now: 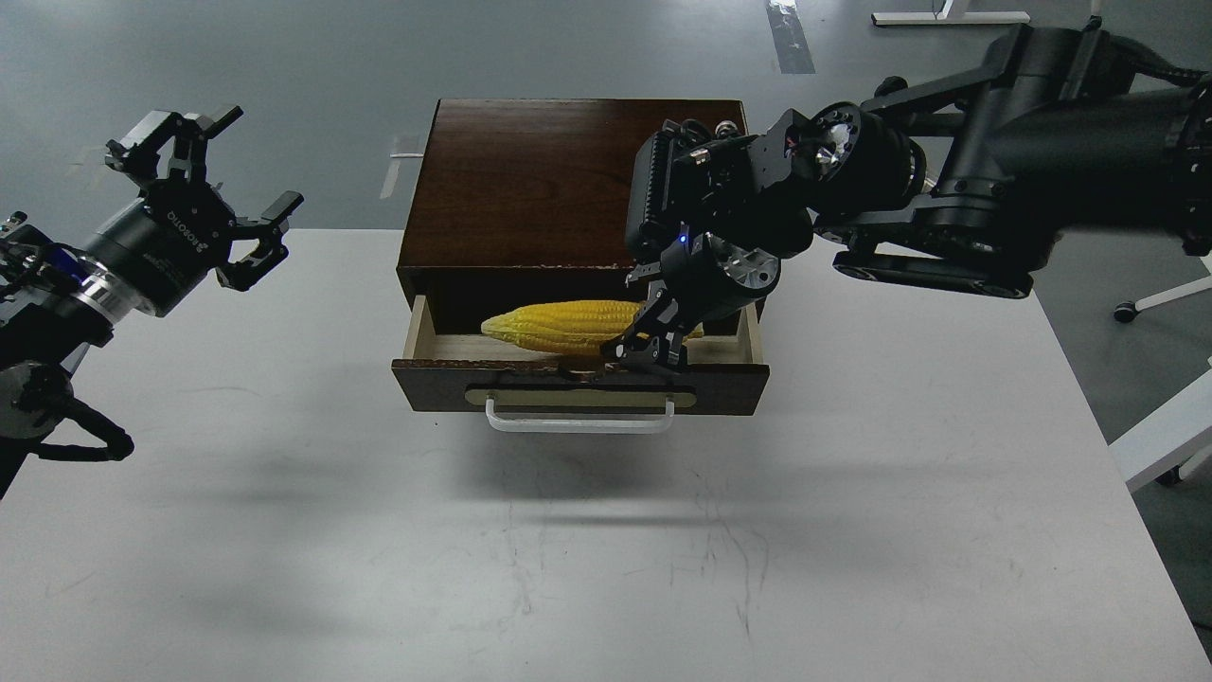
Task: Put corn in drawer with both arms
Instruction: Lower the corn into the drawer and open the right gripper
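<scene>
The yellow corn lies lengthwise in the open drawer of the dark brown box, tip to the left, low between the drawer's walls. My right gripper reaches down into the drawer's right half and is opening at the corn's thick right end, which it hides. My left gripper is open and empty, held in the air well left of the box, above the table's back left part. The drawer's white bar handle faces me.
The box stands at the back middle of the white table. My right arm spans above the box's right side. A second white table edge and a chair base stand off the right edge.
</scene>
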`<state>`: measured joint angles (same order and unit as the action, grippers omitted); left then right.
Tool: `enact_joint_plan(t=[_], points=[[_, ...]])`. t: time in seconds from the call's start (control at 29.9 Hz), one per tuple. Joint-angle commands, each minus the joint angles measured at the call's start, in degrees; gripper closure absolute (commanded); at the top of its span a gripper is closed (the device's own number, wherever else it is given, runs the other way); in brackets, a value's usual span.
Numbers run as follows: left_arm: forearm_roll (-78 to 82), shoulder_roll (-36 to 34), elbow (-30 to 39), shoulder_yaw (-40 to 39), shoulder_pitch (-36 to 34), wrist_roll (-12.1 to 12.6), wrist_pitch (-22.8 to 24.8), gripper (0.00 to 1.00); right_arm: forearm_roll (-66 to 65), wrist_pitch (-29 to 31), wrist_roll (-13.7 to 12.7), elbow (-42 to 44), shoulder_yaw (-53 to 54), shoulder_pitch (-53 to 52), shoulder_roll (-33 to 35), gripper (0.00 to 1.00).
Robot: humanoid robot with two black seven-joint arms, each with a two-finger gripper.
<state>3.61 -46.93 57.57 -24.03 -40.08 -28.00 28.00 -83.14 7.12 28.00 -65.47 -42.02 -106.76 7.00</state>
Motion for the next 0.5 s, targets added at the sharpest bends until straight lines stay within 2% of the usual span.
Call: enact_joint_plan(t=[0.0,0.17,0.47], points=[[0.0,0.0,0.0,-0.3,0.0,0.0,0.0,0.02,0.0,0.0,0.0,0.0,0.0,0.0,0.0,0.42],[0.0,0.0,0.0,-0.3,0.0,0.0,0.0,0.02,0.0,0.0,0.0,0.0,0.0,0.0,0.0,0.37],[0.0,0.0,-0.1,-0.3,0.0,0.0,0.0,0.02,0.0,-0.1,0.0,-0.1,0.0,0.0,-0.1,0.37]])
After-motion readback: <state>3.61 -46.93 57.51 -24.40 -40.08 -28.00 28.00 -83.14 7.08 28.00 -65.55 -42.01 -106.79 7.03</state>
